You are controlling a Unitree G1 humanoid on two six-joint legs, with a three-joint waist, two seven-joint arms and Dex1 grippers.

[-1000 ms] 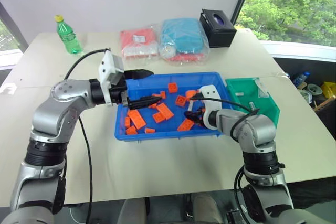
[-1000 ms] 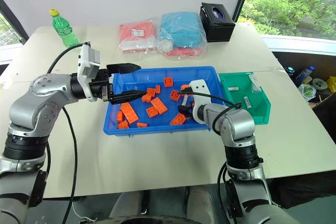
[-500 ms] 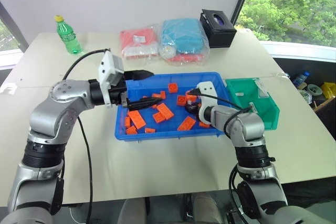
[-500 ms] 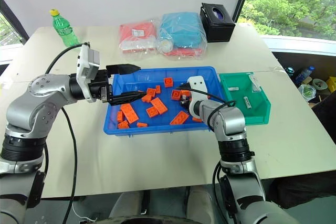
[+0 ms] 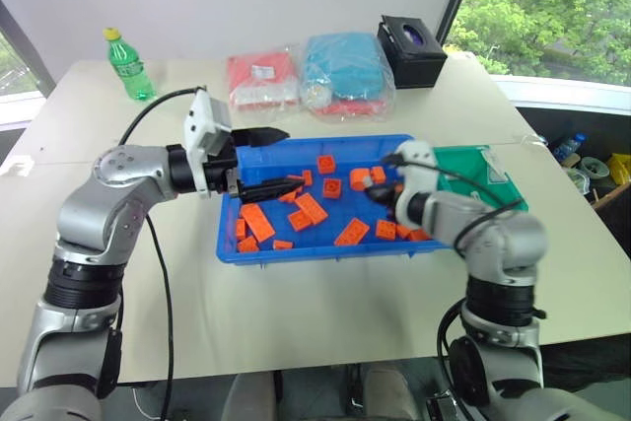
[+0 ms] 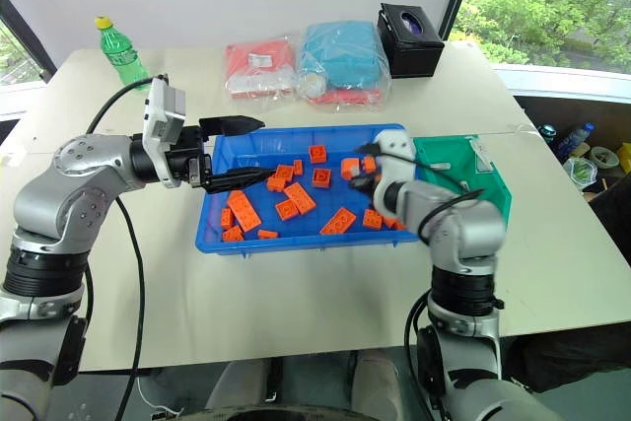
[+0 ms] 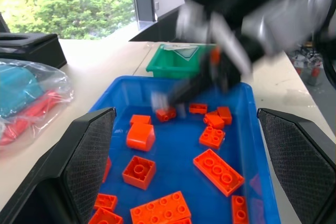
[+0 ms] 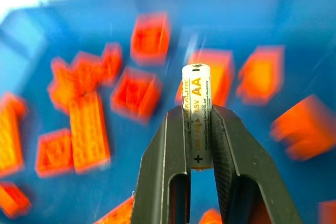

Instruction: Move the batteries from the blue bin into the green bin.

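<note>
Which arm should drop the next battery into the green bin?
Right. The right gripper already clamps an AA battery beside the green bin; the left gripper hangs open at the blue bin's far end.

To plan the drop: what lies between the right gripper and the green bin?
In the left eye view, the blue bin wall separates right gripper from green bin.

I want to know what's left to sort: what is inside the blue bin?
Scattered orange bricks lie in the blue bin. No loose batteries show; the right gripper and arm cover its right end.
</note>
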